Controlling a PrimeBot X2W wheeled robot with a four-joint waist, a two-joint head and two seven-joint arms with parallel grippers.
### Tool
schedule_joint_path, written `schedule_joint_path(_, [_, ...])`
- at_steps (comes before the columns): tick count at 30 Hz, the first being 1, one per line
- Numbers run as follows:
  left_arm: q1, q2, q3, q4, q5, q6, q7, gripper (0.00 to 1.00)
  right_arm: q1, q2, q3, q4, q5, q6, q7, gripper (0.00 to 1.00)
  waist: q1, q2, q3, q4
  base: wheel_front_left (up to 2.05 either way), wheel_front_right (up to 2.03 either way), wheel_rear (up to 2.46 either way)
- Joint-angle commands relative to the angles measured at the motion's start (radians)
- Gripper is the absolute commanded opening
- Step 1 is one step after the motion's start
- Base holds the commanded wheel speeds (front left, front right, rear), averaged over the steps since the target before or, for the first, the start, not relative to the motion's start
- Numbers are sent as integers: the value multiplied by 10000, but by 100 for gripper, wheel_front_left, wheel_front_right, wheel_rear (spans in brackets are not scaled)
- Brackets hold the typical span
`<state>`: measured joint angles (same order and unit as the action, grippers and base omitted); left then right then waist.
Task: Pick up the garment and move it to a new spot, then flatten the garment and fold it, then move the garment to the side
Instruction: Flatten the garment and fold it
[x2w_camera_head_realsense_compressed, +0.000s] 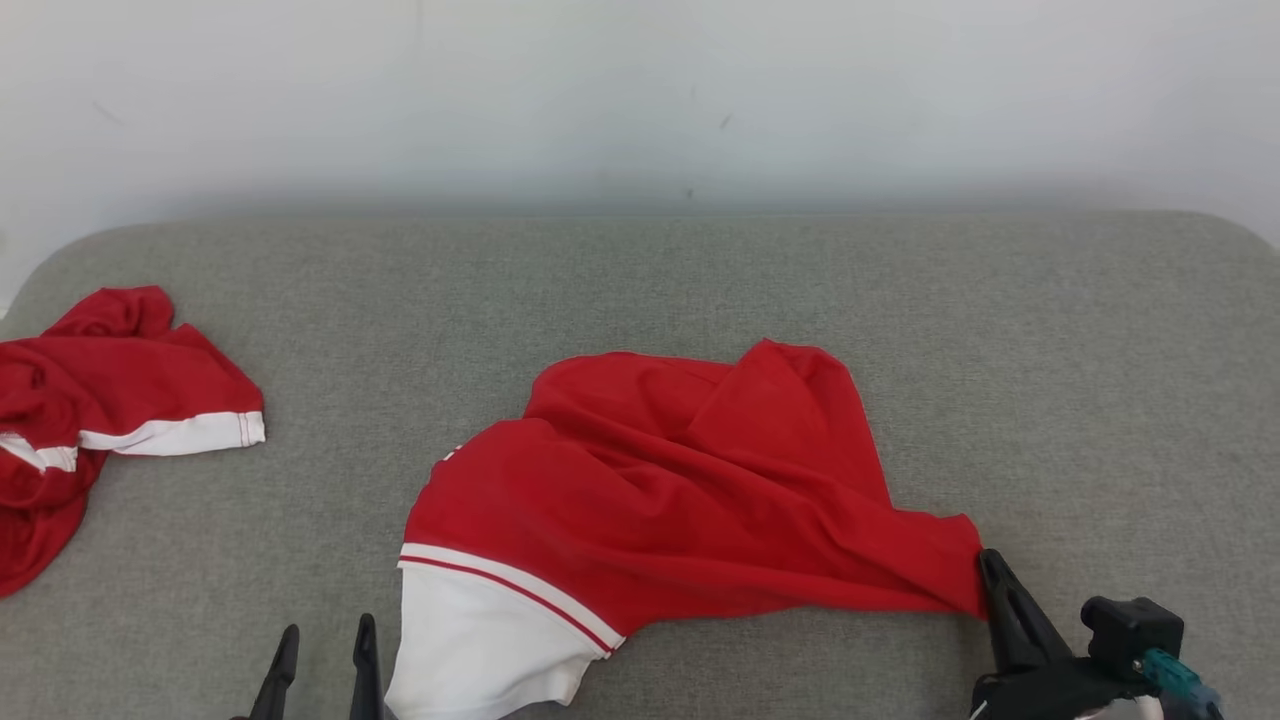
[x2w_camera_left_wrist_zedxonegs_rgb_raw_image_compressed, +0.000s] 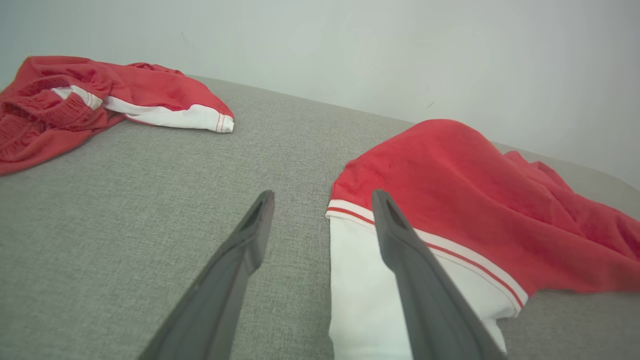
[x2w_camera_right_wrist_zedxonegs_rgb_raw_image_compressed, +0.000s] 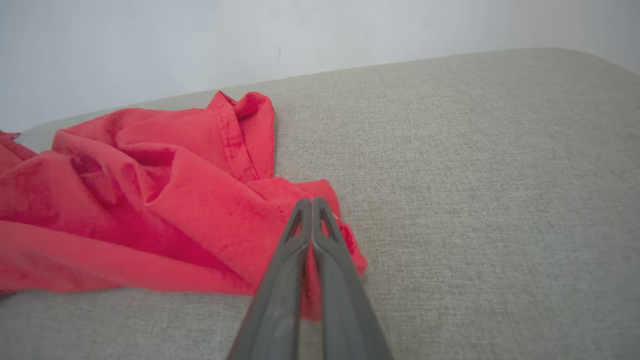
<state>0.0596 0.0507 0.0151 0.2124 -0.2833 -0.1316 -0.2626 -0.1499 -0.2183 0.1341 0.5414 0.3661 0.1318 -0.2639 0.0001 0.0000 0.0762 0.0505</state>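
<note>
A red knit garment (x2w_camera_head_realsense_compressed: 680, 480) with a broad white panel set off by a thin red stripe lies crumpled near the middle of the grey woven-fabric tabletop (x2w_camera_head_realsense_compressed: 1100, 400). Its white end points toward the robot and its red body is bunched in soft folds toward the far side. A narrow red corner trails out to the robot's right along the near edge.

The right gripper (x2w_camera_head_realsense_compressed: 990, 562) sits at that trailing corner. In the right wrist view its two long dark fingers (x2w_camera_right_wrist_zedxonegs_rgb_raw_image_compressed: 300, 260) are pressed together, the jaws clenched on the red cloth (x2w_camera_right_wrist_zedxonegs_rgb_raw_image_compressed: 150, 200). A fold of fabric is pinched between them and spills out on either side of the tips of the right gripper (x2w_camera_right_wrist_zedxonegs_rgb_raw_image_compressed: 311, 201). The corner lies low, at or near the tabletop.

The left gripper (x2w_camera_head_realsense_compressed: 328, 628) is at the near edge, just beside the white panel on the robot's left. Its jaws are released and spread wide, holding nothing. In the left wrist view one finger (x2w_camera_left_wrist_zedxonegs_rgb_raw_image_compressed: 240, 255) is over bare grey fabric. The other crosses in front of the white panel of the garment (x2w_camera_left_wrist_zedxonegs_rgb_raw_image_compressed: 475, 190), and whether it touches the cloth cannot be told. The left gripper (x2w_camera_left_wrist_zedxonegs_rgb_raw_image_compressed: 324, 196) points toward the panel's striped edge.

A second crumpled red garment with white trim (x2w_camera_head_realsense_compressed: 110, 400) lies well apart at the far left edge of the tabletop, also seen in the left wrist view (x2w_camera_left_wrist_zedxonegs_rgb_raw_image_compressed: 75, 105). A plain pale wall (x2w_camera_head_realsense_compressed: 640, 100) rises behind the tabletop.
</note>
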Motion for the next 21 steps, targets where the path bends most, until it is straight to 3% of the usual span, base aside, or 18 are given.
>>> schedule_joint_path(1, [73, -3, 35, 21, -19, 17, -27, 100, 320, -23, 44, -434, 240, -23, -11, 0, -1, 0, -34, -87, 0, 0, 0])
schedule_joint_path(12, [-27, -5, 123, 109, -156, 18, -27, 100, 2344, -648, 19, -3835, 2270, -23, -11, 0, -1, 0, 277, -601, 0, 0, 0])
schedule_joint_path(16, [-152, -7, 146, 170, -163, 18, -27, 100, 2250, -699, 11, -4125, 2568, -23, -11, 0, -1, 0, 381, -737, 0, 0, 0])
schedule_joint_path(21, [-367, -7, 22, 307, -120, 18, -27, 100, 1178, -750, 356, -3602, 2239, -23, -11, 0, -1, 0, 440, -698, 0, 0, 0])
